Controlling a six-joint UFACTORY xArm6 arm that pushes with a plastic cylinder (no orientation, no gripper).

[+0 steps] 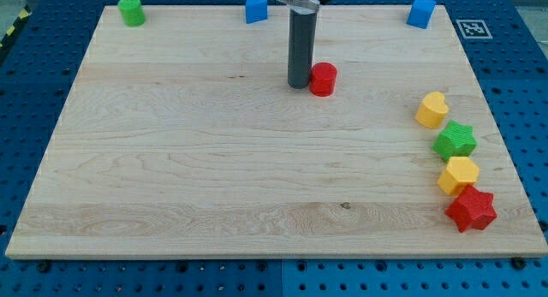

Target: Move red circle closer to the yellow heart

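Note:
The red circle (323, 79) sits on the wooden board (214, 160), above the middle. My tip (300, 84) stands right against its left side, touching or nearly so. The yellow heart (431, 109) lies near the board's right edge, well to the right of the red circle and a little lower.
A green star (455, 140), a yellow hexagon (458, 175) and a red star (471, 210) run down the right edge below the heart. A green cylinder (131, 10) sits at the top left, a blue block (256, 7) at the top middle, a blue cube (420, 12) at the top right.

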